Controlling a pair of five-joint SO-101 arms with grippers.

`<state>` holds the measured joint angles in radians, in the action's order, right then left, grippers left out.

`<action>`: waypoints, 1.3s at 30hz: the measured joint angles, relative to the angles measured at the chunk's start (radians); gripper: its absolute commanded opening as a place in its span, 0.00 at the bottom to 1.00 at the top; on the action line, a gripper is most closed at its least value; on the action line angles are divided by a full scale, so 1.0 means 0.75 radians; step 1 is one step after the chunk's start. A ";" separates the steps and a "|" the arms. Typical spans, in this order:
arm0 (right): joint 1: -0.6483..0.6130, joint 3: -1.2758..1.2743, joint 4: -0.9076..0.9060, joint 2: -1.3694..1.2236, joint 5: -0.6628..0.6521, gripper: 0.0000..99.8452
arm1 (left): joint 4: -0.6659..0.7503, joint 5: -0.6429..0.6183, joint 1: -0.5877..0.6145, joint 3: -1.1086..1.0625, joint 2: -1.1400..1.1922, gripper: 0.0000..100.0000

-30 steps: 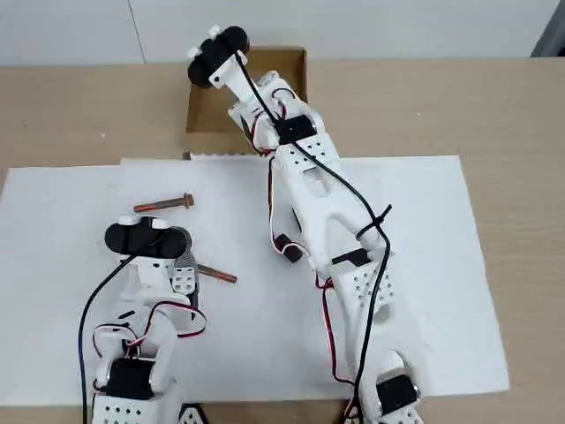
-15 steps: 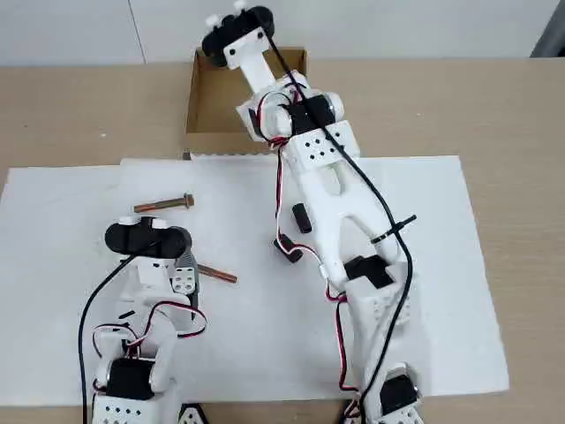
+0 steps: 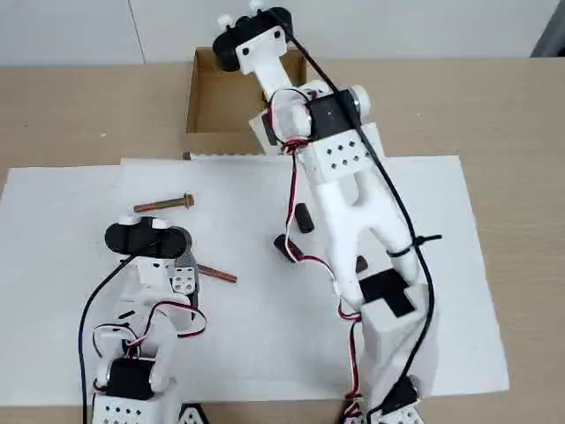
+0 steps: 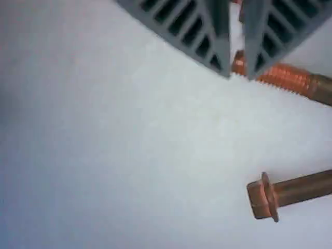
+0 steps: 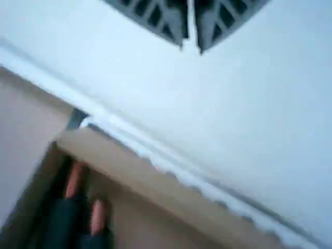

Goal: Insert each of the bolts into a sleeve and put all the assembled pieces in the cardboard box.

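While my left claw (image 4: 236, 74) sits low over the white paper sheet (image 3: 238, 344), its grey ribbed fingers are pressed almost together, with their tips right at the shank of a copper threaded bolt (image 4: 282, 79). I cannot tell whether they grip it. A second copper bolt with a flanged hex head (image 4: 290, 189) lies loose on the paper nearby. Farther right, the open brown cardboard box (image 3: 199, 102) rests on the wooden table (image 3: 79, 106), with dark sleeves carrying copper bolts (image 5: 67, 218) inside. My right claw (image 5: 191, 44) hangs above the paper just beside the box wall, pressed together and holding nothing.
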<state>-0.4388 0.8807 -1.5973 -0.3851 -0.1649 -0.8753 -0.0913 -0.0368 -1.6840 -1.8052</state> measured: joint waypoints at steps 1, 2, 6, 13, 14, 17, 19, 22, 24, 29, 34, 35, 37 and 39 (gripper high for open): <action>0.000 0.000 -0.041 0.010 0.000 0.00 | 0.000 0.000 0.000 0.000 0.000 0.00; 0.000 0.000 -0.078 0.020 0.000 0.00 | 0.000 0.000 0.000 0.000 0.000 0.00; 0.000 0.000 -0.131 0.029 0.002 0.00 | 0.000 0.000 0.000 0.000 0.000 0.00; 0.000 -0.074 -0.143 0.035 0.096 0.00 | 0.000 0.000 0.000 0.000 0.000 0.00; 0.000 -0.117 -0.143 0.037 0.106 0.00 | 0.000 0.000 0.000 0.000 0.000 0.00; 0.016 -0.219 -0.143 0.037 0.119 0.00 | 0.000 0.000 0.000 0.000 0.000 0.00; 0.029 -0.250 -0.143 0.037 0.119 0.00 | 0.000 0.000 0.000 0.000 0.000 0.00; 0.051 -0.293 -0.143 0.037 0.119 0.00 | 0.000 0.000 0.000 0.000 0.000 0.00; 0.061 -0.350 -0.143 0.037 0.119 0.00 | 0.000 0.000 0.000 0.000 0.000 0.00; 0.078 -0.522 -0.143 0.037 0.106 0.00 | 0.000 0.000 0.000 0.000 0.000 0.00; 0.080 -0.561 -0.131 -0.006 0.006 0.00 | 0.000 0.000 0.000 0.000 0.000 0.00; 0.082 -0.561 -0.129 -0.029 -0.004 0.01 | 0.000 0.000 0.000 0.000 0.000 0.00; 0.092 -0.561 -0.115 -0.070 -0.012 0.04 | 0.000 0.000 0.000 0.000 0.000 0.00; 0.094 -0.561 -0.104 -0.100 -0.029 0.10 | 0.000 0.000 0.000 0.000 0.000 0.00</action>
<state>-0.3682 0.4603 -1.6755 -0.4603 -0.1864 -0.8753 -0.0913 -0.0368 -1.6840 -1.8052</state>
